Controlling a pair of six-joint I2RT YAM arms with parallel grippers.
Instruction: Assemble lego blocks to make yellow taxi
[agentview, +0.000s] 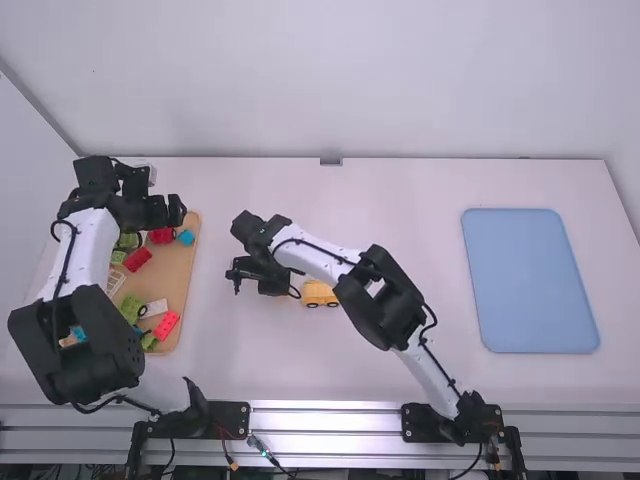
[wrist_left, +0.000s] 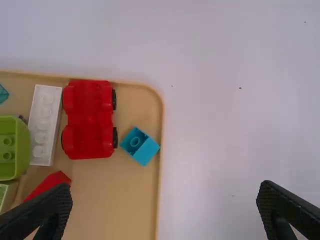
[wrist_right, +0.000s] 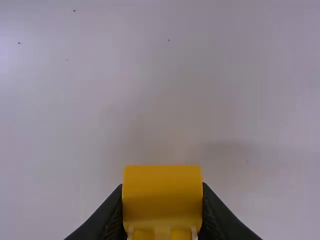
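In the middle of the table (agentview: 420, 200): the yellow base (agentview: 320, 294), on its black wheels, partly behind the right arm (agentview: 305, 257).
Right gripper (wrist_right: 162, 205): beside the base, fingers clamped on the sides of the yellow block (wrist_right: 162, 190); the block seems to rest on the table.
Left gripper (wrist_left: 162, 212): at the tray's far corner, fingers wide apart, nothing between them.
Tray (wrist_left: 115, 200): holds a red car (wrist_left: 90, 120), a blue brick (wrist_left: 140, 146), a white brick (wrist_left: 45, 125) and a green piece (wrist_left: 13, 147), among others.
Blue mat (agentview: 530, 280): flat on the table, well apart from the base.
Step in hand: probably letting go of the block beside the base.
Risk at the studs: if the block comes down turned or off centre, it may catch on one edge and sit tilted; pressing harder would then likely tip the base.
Risk at the wheels: nothing grips the base, so a sideways touch from the block or a finger could roll it out of line.
Risk in the grip: only two sides are pinched, so uneven push from below could swing the block or slide it up between the fingers.
Risk on the left: if that gripper comes in to steady the base, the two could knock together.
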